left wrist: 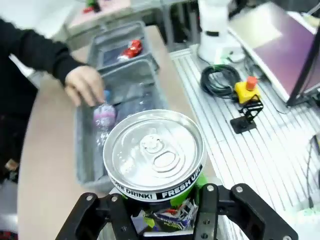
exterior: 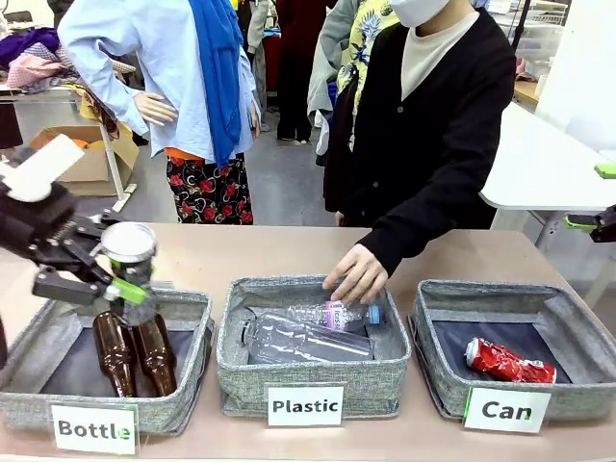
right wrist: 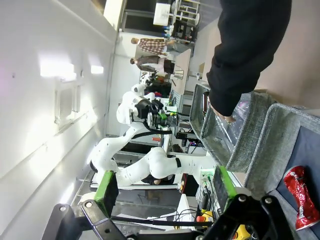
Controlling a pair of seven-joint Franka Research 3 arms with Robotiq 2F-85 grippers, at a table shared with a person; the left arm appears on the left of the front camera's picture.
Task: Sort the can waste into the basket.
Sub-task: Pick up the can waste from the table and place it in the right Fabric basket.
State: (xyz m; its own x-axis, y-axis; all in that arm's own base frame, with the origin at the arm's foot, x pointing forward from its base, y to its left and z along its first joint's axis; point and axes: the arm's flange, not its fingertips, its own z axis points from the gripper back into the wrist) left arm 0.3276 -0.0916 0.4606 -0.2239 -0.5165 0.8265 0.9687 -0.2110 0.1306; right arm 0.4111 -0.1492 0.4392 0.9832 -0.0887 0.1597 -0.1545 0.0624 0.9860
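Observation:
My left gripper [exterior: 125, 281] is shut on a black can [exterior: 129, 248] with a silver top, holding it upright above the bin labelled "Bottle" [exterior: 58, 332]. In the left wrist view the can's lid [left wrist: 155, 152] sits just above my left gripper [left wrist: 160, 202]. A crushed red can [exterior: 508, 363] lies in the grey basket labelled "Can" [exterior: 577, 332] at the right. My right gripper [exterior: 599, 224] hangs at the far right edge, above the table. In the right wrist view my right gripper [right wrist: 165, 186] stands open, with the red can [right wrist: 300, 197] and the basket [right wrist: 270, 145] to the right of it.
A person's hand [exterior: 357, 274] rests on a clear plastic bottle [exterior: 332, 316] in the middle bin labelled "Plastic" [exterior: 236, 351]. Two brown glass bottles [exterior: 135, 354] lie in the "Bottle" bin. The person stands at the far side of the table.

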